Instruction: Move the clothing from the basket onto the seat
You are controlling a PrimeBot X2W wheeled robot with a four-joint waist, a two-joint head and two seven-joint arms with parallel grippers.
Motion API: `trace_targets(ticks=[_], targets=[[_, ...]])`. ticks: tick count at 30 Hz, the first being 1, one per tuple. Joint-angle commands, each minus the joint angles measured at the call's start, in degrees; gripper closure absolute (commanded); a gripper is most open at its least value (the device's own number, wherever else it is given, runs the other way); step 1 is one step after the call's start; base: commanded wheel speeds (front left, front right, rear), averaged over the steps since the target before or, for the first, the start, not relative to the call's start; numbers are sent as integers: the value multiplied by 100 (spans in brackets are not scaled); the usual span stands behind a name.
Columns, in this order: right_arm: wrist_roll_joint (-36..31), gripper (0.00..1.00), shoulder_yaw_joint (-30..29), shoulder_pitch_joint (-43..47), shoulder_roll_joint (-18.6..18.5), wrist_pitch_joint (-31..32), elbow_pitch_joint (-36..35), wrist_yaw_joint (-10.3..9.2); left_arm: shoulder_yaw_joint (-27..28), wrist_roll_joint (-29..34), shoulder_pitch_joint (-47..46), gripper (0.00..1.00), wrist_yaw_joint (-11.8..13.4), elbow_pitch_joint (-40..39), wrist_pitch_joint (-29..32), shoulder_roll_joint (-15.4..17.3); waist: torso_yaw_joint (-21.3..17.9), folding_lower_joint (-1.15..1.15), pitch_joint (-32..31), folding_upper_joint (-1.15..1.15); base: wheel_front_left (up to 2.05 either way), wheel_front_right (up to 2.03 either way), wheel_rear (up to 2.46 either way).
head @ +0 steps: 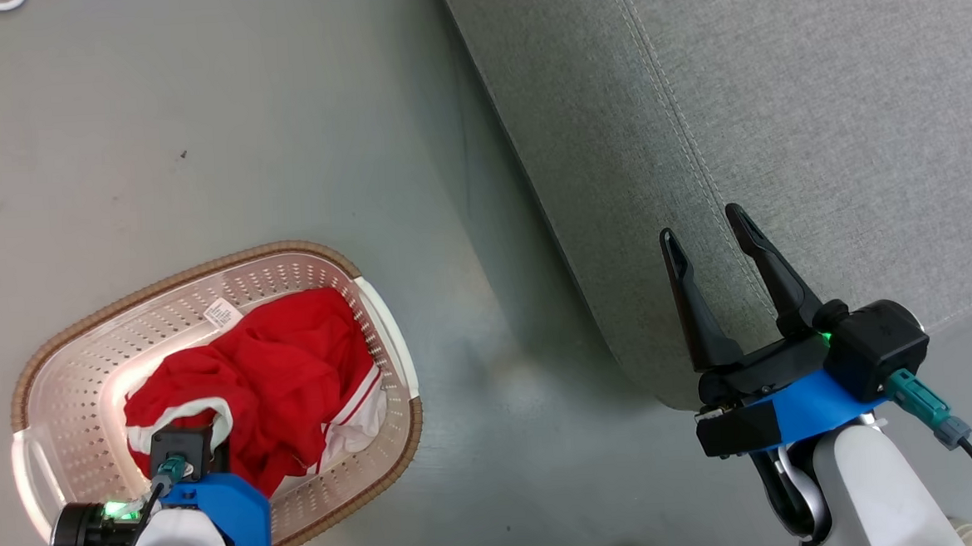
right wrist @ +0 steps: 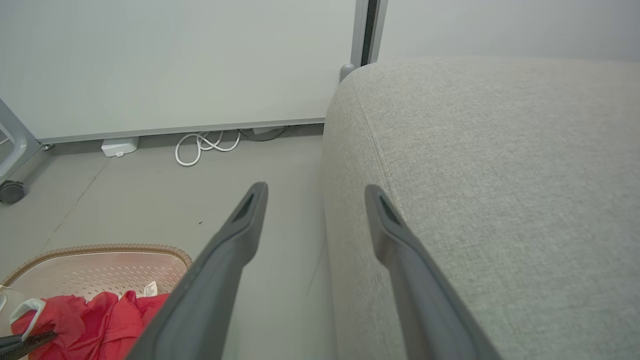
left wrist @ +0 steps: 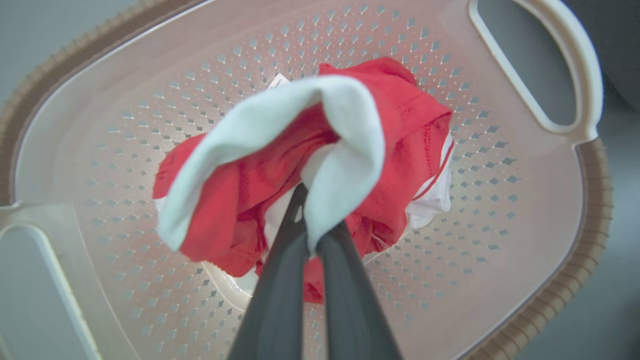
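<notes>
Red clothing (head: 284, 383) lies heaped in the basket (head: 203, 267), its white trim and a small white label (head: 222, 313) showing against the perforated cream walls. The left gripper (left wrist: 311, 225) reaches down into the pile, its two dark fingers (left wrist: 280, 280) pressed close together on a fold of the white trim, with red fabric bunched around and behind the pinch. In the head view the left arm's blue wrist mount sits over the near end of the heap and hides those fingers.

The basket stands on the grey floor (head: 195, 113), to the left of the seat (head: 777, 108) and clear of it, a strip of bare floor between them. The right gripper (head: 702, 227) hovers at the seat's rounded edge, its fingers spread wide and holding nothing. Its wrist view shows the basket's far rim and red cloth low on the left, and a coiled white cable (right wrist: 200, 147) lying on the floor at the foot of a pale wall (right wrist: 175, 60).
</notes>
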Motion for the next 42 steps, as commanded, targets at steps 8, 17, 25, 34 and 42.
trace_targets(ticks=[8, 17, 25, 34, 42], targets=[[-134, 0, -53, -120, -13, -33, 43, 3, 4, -44, 184, 100, 6, -559, -29, -111, 297, 0, -346, 0, 0, 0, 0], [-316, 0, -175, 24, -14, -32, 159, 3, 25, 39, 670, 100, -122, -1360, -29, -314, 743, 0, -980, 0, 0, 0, 0], [-459, 0, -254, 272, -15, -31, 305, 3, 120, 48, 907, 100, -296, -1978, -27, -509, 1093, 0, -1677, 0, 0, 0, 0], [-542, 0, -352, 527, -15, -30, 435, 3, -248, 123, 810, 100, -437, -2356, -29, -670, 1468, 0, -2298, 0, 0, 0, 0], [-573, 0, -345, 732, -15, -30, 540, 3, -843, -59, 631, 100, -482, -2979, -30, -751, 1740, 0, -2717, 0, 0, 0, 0]])
